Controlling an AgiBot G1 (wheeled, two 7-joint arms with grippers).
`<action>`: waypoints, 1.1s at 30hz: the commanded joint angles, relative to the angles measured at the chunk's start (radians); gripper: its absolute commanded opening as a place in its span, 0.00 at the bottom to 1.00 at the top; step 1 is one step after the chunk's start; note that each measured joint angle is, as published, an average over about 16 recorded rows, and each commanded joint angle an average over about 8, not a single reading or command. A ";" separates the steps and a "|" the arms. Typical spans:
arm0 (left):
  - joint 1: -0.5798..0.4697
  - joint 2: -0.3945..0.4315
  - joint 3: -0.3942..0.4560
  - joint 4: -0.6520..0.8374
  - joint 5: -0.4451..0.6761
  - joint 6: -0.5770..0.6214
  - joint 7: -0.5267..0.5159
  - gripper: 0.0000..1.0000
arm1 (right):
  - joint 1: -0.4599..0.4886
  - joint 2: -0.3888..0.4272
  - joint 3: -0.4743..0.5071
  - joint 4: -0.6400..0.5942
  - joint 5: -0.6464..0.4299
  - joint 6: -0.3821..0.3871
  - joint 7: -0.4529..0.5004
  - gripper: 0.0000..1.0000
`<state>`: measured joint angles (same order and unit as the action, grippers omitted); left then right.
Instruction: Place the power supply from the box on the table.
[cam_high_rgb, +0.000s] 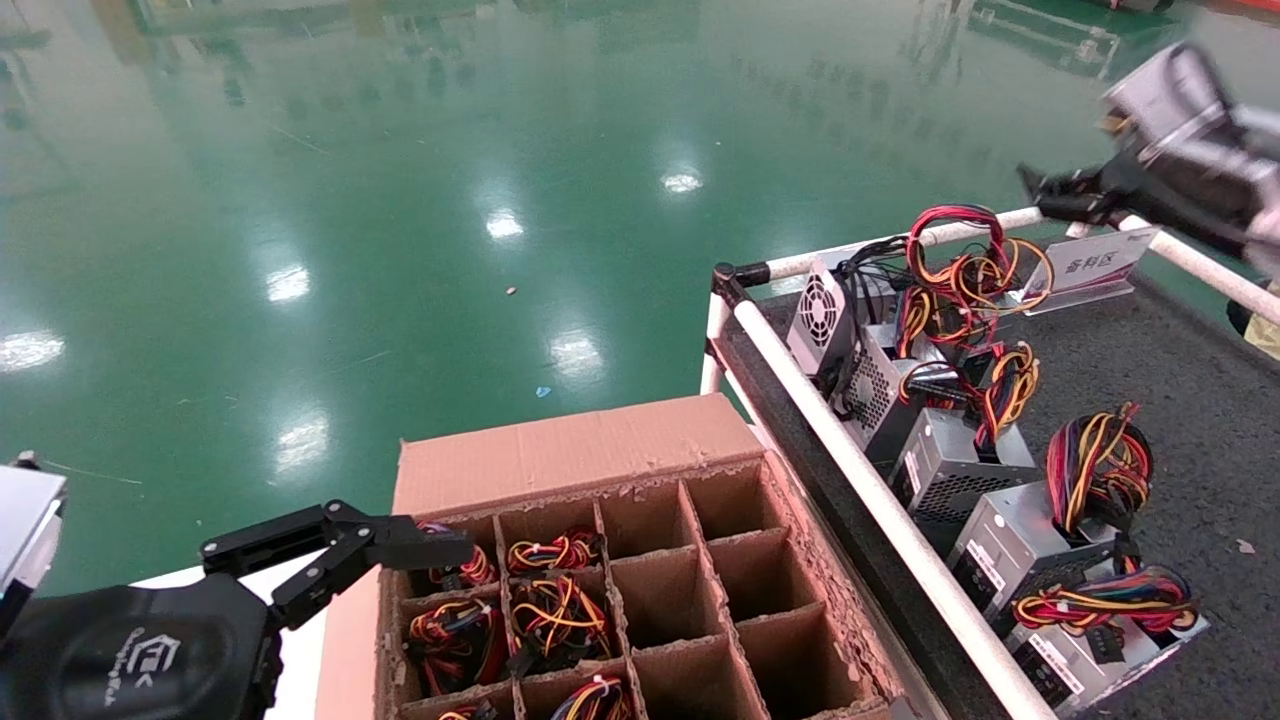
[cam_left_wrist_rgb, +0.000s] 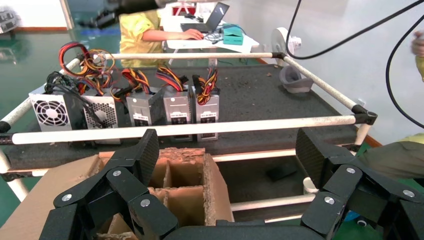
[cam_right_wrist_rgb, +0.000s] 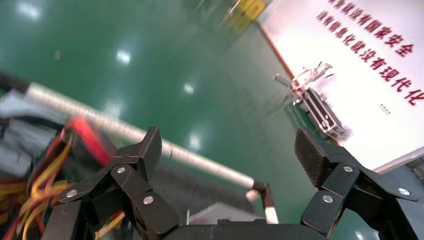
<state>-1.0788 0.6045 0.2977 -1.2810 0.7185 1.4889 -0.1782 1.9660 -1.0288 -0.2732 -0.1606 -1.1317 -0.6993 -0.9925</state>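
Box (cam_high_rgb: 640, 590) left of table (cam_high_rgb: 1190, 400) (supplies (cam_high_rgb: 960, 465) on it)

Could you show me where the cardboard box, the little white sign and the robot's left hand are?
box (cam_high_rgb: 560, 450): head view, on its folded-back far flap.
white sign (cam_high_rgb: 1095, 262): head view, on its printed face.
left hand (cam_high_rgb: 400, 545): head view, between its open fingertips.
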 joint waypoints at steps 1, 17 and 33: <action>0.000 0.000 0.000 0.000 0.000 0.000 0.000 1.00 | -0.021 0.010 0.000 0.034 0.009 -0.020 0.028 1.00; 0.000 0.000 0.001 0.000 -0.001 0.000 0.001 1.00 | -0.276 0.130 -0.002 0.448 0.124 -0.248 0.367 1.00; -0.001 -0.001 0.002 0.000 -0.001 0.000 0.001 1.00 | -0.532 0.250 -0.004 0.863 0.239 -0.476 0.705 1.00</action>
<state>-1.0794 0.6039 0.2995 -1.2805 0.7173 1.4885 -0.1772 1.4334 -0.7791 -0.2771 0.7027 -0.8921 -1.1755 -0.2871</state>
